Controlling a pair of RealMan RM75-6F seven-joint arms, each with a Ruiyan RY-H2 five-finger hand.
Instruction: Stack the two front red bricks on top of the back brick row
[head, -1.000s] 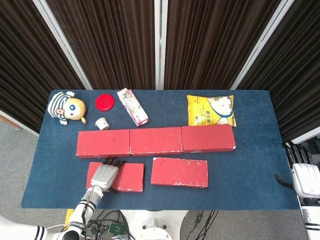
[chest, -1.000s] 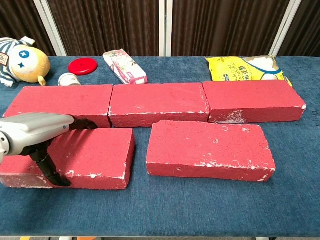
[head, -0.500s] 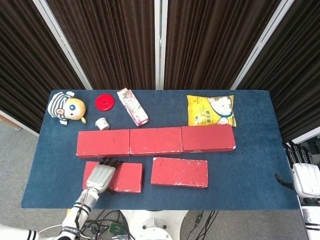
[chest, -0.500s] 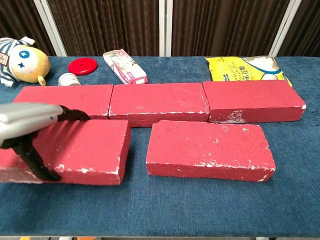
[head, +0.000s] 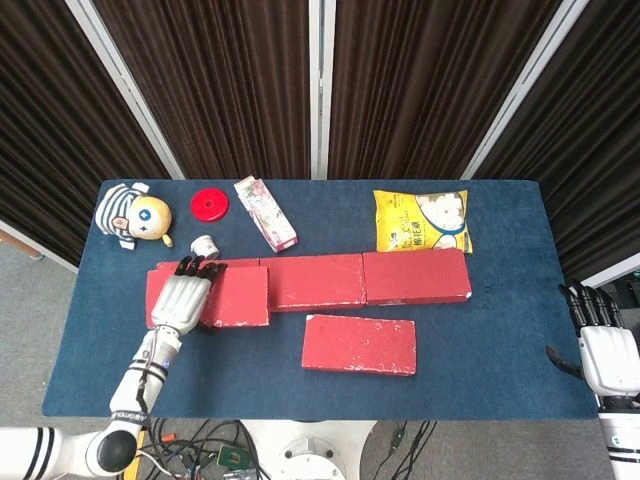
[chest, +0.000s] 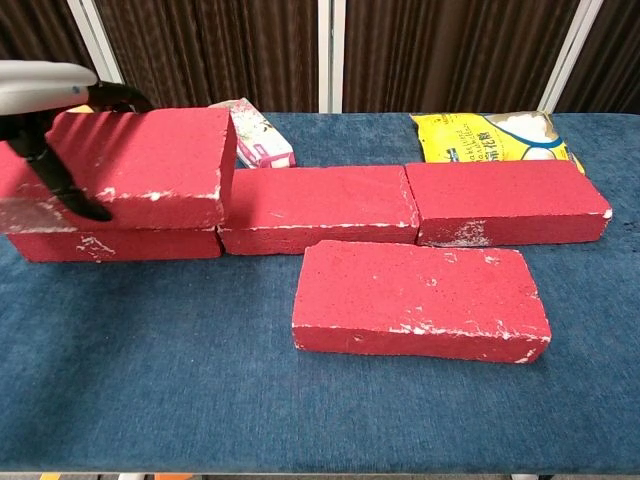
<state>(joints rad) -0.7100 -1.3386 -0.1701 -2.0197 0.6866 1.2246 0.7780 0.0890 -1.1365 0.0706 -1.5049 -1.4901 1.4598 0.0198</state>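
Now left hand (head: 182, 298) clamped around a front brick (chest: 135, 168) above the back row's left brick (chest: 120, 243).

Your left hand (head: 183, 297) has a pale silver-grey shell over its back and black fingers (head: 188, 265), and behind it runs a slim grey forearm with small dark lettering, ending in a white sleeve with black bands. Your right hand (head: 604, 352) is built the same way, a glossy white-grey back plate with black fingers above it and a black thumb sticking out from its side. Behind that hand sits a grey wrist section.
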